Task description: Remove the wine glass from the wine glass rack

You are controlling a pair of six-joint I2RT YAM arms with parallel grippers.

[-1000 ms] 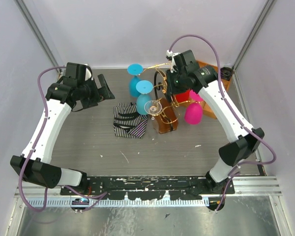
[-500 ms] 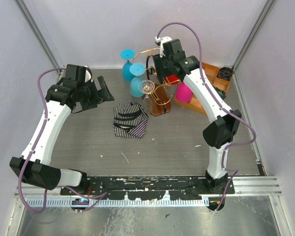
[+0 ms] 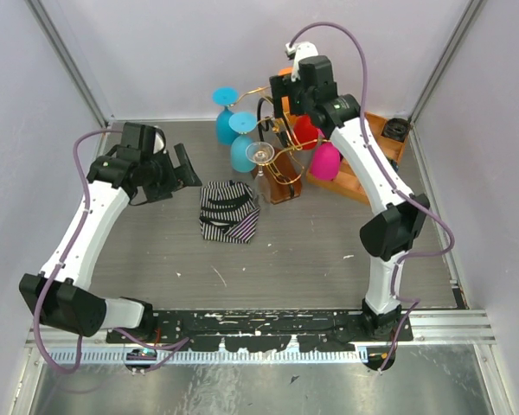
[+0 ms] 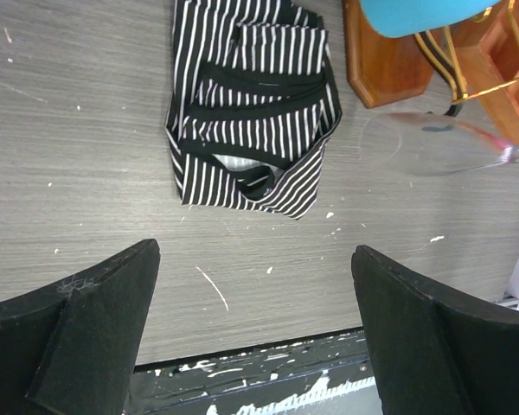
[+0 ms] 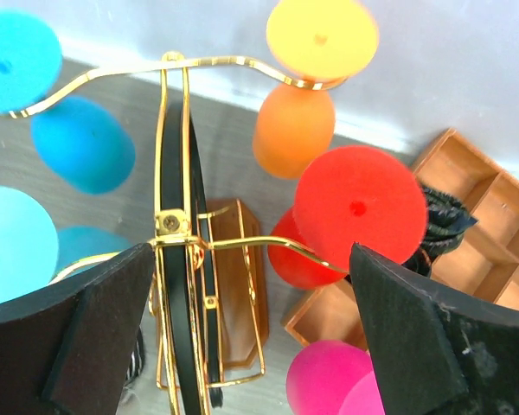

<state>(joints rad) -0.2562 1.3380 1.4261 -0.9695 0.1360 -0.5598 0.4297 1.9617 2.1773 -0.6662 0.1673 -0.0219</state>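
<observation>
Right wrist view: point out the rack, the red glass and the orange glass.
rack [image 5: 238, 277], right wrist view, on its wooden base.
red glass [image 5: 359, 207], right wrist view, on its round foot.
orange glass [image 5: 292, 130], right wrist view, on its bowl.

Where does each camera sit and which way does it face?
Top external: above and behind the bases, looking down on the table, both arms and the wine glass rack.
Left wrist: on the left arm, facing down at a striped cloth, framed by the open left gripper.
Right wrist: above the rack, looking down at a red glass, framed by the open right gripper.
Shared: the rack shows in all three.
</observation>
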